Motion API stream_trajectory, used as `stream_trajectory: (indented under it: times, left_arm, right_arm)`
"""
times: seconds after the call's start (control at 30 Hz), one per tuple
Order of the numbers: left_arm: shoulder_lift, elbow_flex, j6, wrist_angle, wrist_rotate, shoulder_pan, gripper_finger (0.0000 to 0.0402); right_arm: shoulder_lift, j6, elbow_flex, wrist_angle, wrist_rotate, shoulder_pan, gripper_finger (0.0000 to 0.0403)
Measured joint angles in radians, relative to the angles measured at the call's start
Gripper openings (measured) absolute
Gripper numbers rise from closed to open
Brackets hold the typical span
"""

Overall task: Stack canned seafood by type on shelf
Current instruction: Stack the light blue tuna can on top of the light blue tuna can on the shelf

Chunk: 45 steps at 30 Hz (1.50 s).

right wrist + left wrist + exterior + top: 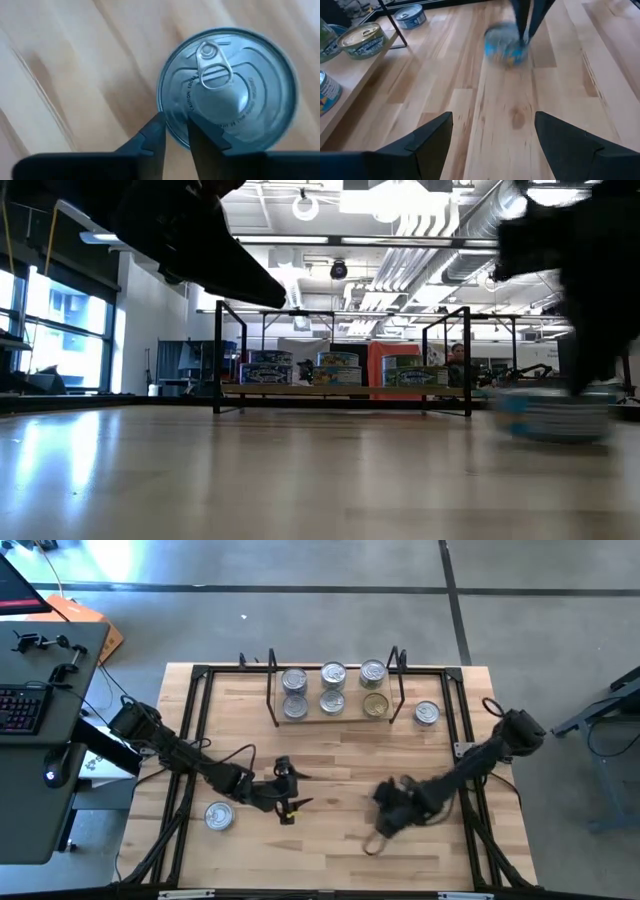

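High view first: the shelf stands at the far side of the table, with six tins on its board, a gold-lidded tin at the near right corner among them. One loose tin sits just right of the shelf, another, the near-left tin, at the near left of the table. The left gripper hangs over the middle of the near half, its fingers spread with nothing between them. The right gripper is down at the near right, covering whatever lies under it.

Low view: the shelf stands across the table, tins in a row on it, and a blue-labelled tin is being moved along at the right under a dark arm.

Left wrist view: its own fingers stand wide apart, and beyond them the other gripper's fingers are down at the blue tin's rim.

Right wrist view: the two fingers are nearly together, pinching the rim of the silver lid, one inside and one outside.
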<state>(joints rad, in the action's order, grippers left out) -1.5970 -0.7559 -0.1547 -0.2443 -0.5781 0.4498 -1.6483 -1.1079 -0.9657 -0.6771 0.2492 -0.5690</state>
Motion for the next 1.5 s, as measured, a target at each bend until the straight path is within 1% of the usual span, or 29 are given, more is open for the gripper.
stream_trajectory:
  times: [0.07, 0.13, 0.2, 0.23, 0.27, 0.3, 0.33, 0.4, 0.47, 0.5, 0.53, 0.57, 0.63, 0.67, 0.73, 0.83, 0.9, 0.97, 1.03, 1.1, 1.17, 1.23, 1.3, 1.4, 1.43, 1.5]
  left_arm:
    - [0.000, 0.000, 0.000, 0.000, 0.000, -0.004, 0.0275]
    - [0.000, 0.000, 0.000, -0.005, 0.000, -0.004, 0.0275]
    - [0.000, 0.000, 0.000, -0.006, 0.000, -0.004, 0.0275]
    - [0.000, 0.000, 0.000, -0.007, 0.000, -0.004, 0.0275]
    - [0.000, 0.000, 0.000, -0.007, 0.003, -0.004, 0.0275]
    - [0.000, 0.000, -0.001, -0.008, 0.016, -0.004, 0.0275]
    - [0.000, 0.000, -0.001, -0.009, 0.034, -0.004, 0.0275]
    - [-0.002, 0.000, -0.005, -0.018, 0.075, -0.010, 0.0275]
    - [-0.013, 0.000, -0.009, -0.049, 0.117, -0.028, 0.0275]
    - [-0.023, 0.000, -0.014, -0.063, 0.141, -0.044, 0.0275]
    - [-0.035, -0.001, -0.022, -0.080, 0.169, -0.066, 0.0275]
    - [-0.047, -0.002, -0.027, -0.084, 0.194, -0.089, 0.0275]
    - [-0.079, -0.002, -0.032, -0.087, 0.241, -0.141, 0.0275]
    - [-0.095, -0.002, -0.025, -0.086, 0.269, -0.165, 0.0275]
    - [-0.129, -0.002, 0.007, -0.083, 0.309, -0.207, 0.0275]
    - [-0.186, -0.001, 0.073, -0.121, 0.366, -0.253, 0.0275]
    - [-0.235, -0.001, 0.103, -0.166, 0.467, -0.272, 0.0275]
    - [-0.281, -0.001, 0.101, -0.226, 0.552, -0.277, 0.0275]
    - [-0.312, -0.008, 0.082, -0.252, 0.581, -0.263, 0.0275]
    - [-0.316, -0.020, 0.076, -0.239, 0.581, -0.233, 0.0275]
    - [-0.296, -0.034, 0.073, -0.202, 0.561, -0.191, 0.0273]
    - [-0.250, -0.044, 0.079, -0.146, 0.490, -0.149, 0.0269]
    - [-0.205, -0.054, 0.103, -0.094, 0.396, -0.115, 0.0264]
    - [-0.154, -0.049, 0.174, -0.030, 0.266, -0.068, 0.0259]
    - [-0.147, -0.051, 0.205, -0.033, 0.240, -0.059, 0.0258]
    - [-0.143, -0.051, 0.274, -0.042, 0.223, -0.051, 0.0257]
  right_arm:
    - [-0.012, 0.121, 0.002, 0.121, 0.009, 0.059, 0.0057]
    - [-0.034, 0.256, 0.003, 0.277, -0.009, 0.104, 0.0048]
    - [-0.050, 0.398, 0.002, 0.406, -0.098, 0.133, 0.0041]
    - [-0.055, 0.458, -0.003, 0.434, -0.152, 0.139, 0.0038]
    - [-0.056, 0.504, -0.011, 0.433, -0.191, 0.143, 0.0035]
    - [-0.056, 0.528, -0.019, 0.412, -0.200, 0.142, 0.0032]
    - [-0.053, 0.537, -0.027, 0.375, -0.181, 0.139, 0.0029]
    - [-0.048, 0.529, -0.041, 0.309, -0.093, 0.129, 0.0022]
    - [-0.046, 0.497, -0.054, 0.284, 0.009, 0.117, 0.0014]
    - [-0.047, 0.472, -0.054, 0.281, 0.043, 0.115, 0.0011]
    - [-0.051, 0.444, -0.051, 0.282, 0.055, 0.116, 0.0008]
    - [-0.059, 0.423, -0.048, 0.288, 0.046, 0.120, 0.0005]
    - [-0.087, 0.409, -0.038, 0.318, -0.010, 0.132, 0.0001]
    - [-0.103, 0.422, -0.033, 0.347, -0.038, 0.134, 0.0001]
    - [-0.140, 0.474, -0.032, 0.383, -0.051, 0.138, 0.0001]
    - [-0.183, 0.512, -0.032, 0.415, -0.044, 0.150, 0.0002]
    - [-0.191, 0.520, -0.032, 0.415, -0.031, 0.169, 0.0002]
    - [-0.189, 0.530, -0.033, 0.412, 0.007, 0.193, 0.0002]
    - [-0.178, 0.532, -0.033, 0.376, 0.028, 0.213, 0.0002]
    - [-0.163, 0.526, -0.032, 0.341, 0.030, 0.232, 0.0002]
    - [-0.144, 0.479, -0.033, 0.288, 0.077, 0.253, 0.0002]
    - [-0.130, 0.412, -0.036, 0.208, 0.137, 0.267, 0.0002]
    - [-0.123, 0.343, -0.035, 0.132, 0.172, 0.261, 0.0002]
    - [-0.124, 0.298, -0.035, 0.127, 0.210, 0.243, 0.0002]
    - [-0.124, 0.302, -0.035, 0.146, 0.218, 0.234, 0.0002]
    - [-0.130, 0.327, -0.035, 0.197, 0.221, 0.207, 0.0002]
